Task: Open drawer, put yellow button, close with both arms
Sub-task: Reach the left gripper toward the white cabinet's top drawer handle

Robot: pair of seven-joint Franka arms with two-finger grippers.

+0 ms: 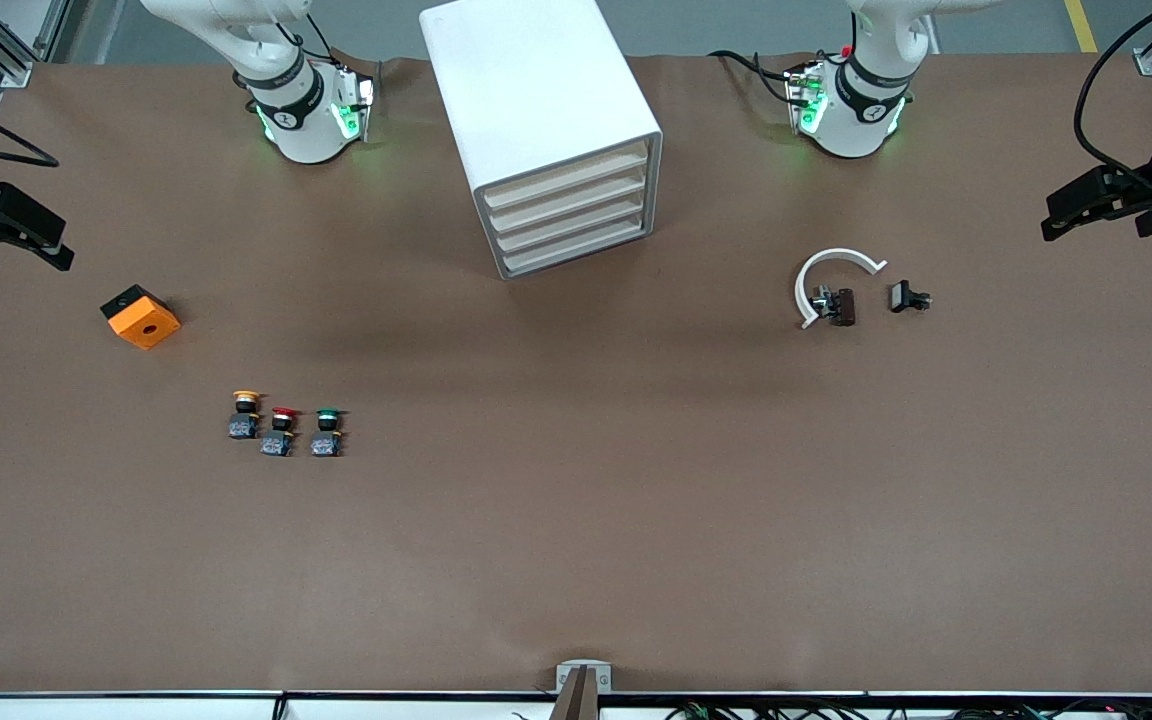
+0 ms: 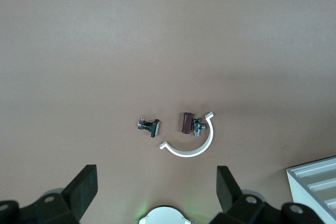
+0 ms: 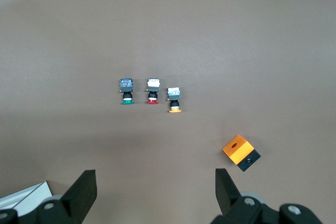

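The white cabinet (image 1: 536,110) stands at the middle of the table between the arms' bases. Its topmost drawer (image 1: 564,172) is shut, as are the three below it. The yellow button (image 1: 246,413) lies on its side in a row with a red-capped (image 1: 281,430) and a green-capped button (image 1: 327,431), toward the right arm's end; it also shows in the right wrist view (image 3: 174,100). My right gripper (image 1: 54,245) hangs open and empty high over that end (image 3: 155,184). My left gripper (image 1: 1051,222) hangs open and empty over the other end (image 2: 156,184).
An orange and black box (image 1: 141,317) lies near the right gripper. A white half-ring (image 1: 831,280) with a brown part (image 1: 841,306) and a small black part (image 1: 908,297) lie toward the left arm's end.
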